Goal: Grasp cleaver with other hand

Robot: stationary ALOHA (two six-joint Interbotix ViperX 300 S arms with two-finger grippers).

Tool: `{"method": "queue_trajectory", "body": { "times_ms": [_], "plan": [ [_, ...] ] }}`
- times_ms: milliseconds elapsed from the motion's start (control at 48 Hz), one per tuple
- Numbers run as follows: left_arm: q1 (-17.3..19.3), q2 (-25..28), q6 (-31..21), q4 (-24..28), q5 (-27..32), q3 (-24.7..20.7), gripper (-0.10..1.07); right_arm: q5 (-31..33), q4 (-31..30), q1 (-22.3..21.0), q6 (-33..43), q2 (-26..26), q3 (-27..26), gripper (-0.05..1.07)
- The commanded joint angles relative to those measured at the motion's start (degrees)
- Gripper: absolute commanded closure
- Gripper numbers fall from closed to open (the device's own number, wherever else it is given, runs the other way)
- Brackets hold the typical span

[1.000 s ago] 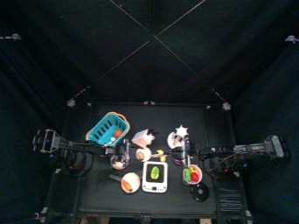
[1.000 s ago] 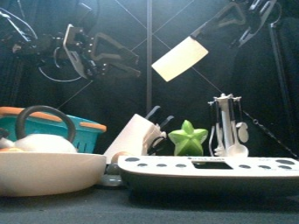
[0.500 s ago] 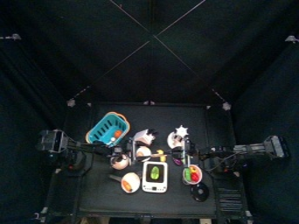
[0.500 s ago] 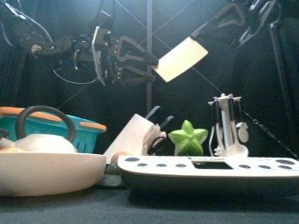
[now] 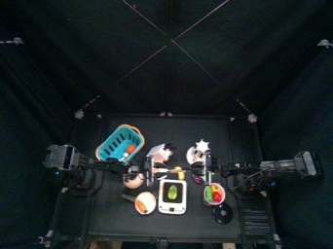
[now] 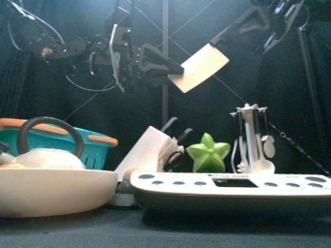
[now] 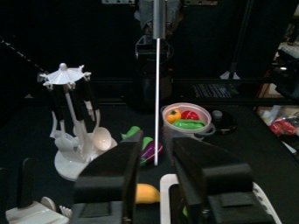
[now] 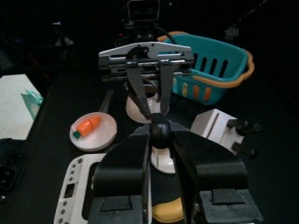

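While gripped by its handle in the right gripper [image 6: 262, 21], the cleaver [image 6: 198, 67] hangs high above the table, blade edge-on between the left gripper's [image 6: 172, 67] 2 parted fingers [image 7: 222, 171].

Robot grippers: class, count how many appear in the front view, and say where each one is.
2. The left gripper is raised at upper left, its jaws at the edge of the cleaver; the right gripper is high at upper right, gripping the cleaver's handle.
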Motion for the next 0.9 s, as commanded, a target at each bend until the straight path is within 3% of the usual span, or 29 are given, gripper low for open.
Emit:
{"method": "queue_trajectory", "body": {
  "times_ms": [0,292,646,875],
  "plan": [
    [-0.18,0.00,0.09,0.09,-0.62,-1.49,0.38,-0.26,-0.09,-0.18,-0.09,-0.35,-1.76,0.50],
    [0.00,-1.23,0.35,0.09,-0.70,-0.53,0.52,-0.26,2.29,0.09,0.18,1.14,-0.35,0.50],
    [0.09,-2.11,0.18,-0.09,-2.02,0.62,0.53,-0.18,9.93,0.35,0.00,5.63,0.62,0.50],
    [0.18,-4.48,0.18,-0.18,-1.93,2.64,0.53,0.88,15.12,0.97,0.00,5.89,2.46,0.50]
  ]
}}
